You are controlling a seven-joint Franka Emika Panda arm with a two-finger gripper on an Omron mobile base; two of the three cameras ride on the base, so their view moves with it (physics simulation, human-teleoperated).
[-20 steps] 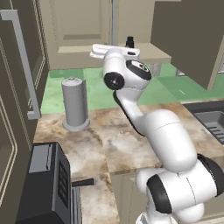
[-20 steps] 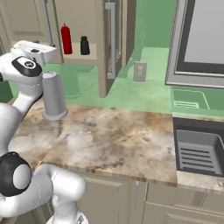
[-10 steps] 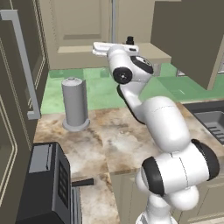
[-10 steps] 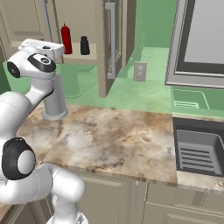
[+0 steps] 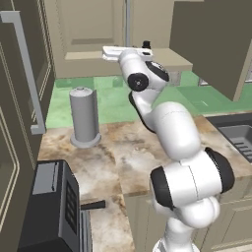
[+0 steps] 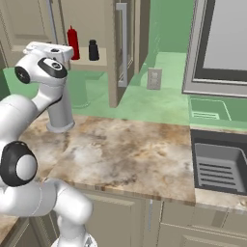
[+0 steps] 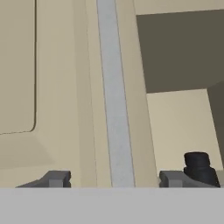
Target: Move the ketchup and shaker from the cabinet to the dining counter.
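Observation:
The red ketchup [image 6: 73, 43] and the shorter black shaker [image 6: 93, 50] stand side by side on the shelf of the open tan cabinet [image 6: 112, 72]. My gripper [image 7: 113, 179] is up at the cabinet's left door, its jaws open and straddling the long silver bar handle [image 7: 114, 96], with a gap on each side. In the hand view the shaker [image 7: 199, 168] shows just past the right fingertip [image 7: 173, 178]. From the left base view the shaker [image 5: 145, 45] peeks over my white hand [image 5: 114, 52]. The dining counter is out of view.
A tall grey cylinder [image 5: 84, 117] stands on the marble worktop [image 6: 130, 154] below the cabinet. A black coffee machine sits at the near left. The sink [image 6: 219, 164] lies to the right. The right cabinet door [image 6: 126, 48] juts out over the worktop.
The arm's upper links have swung in and straightened up toward the cabinet, while the hand has stayed at the left door. The bottles have not moved.

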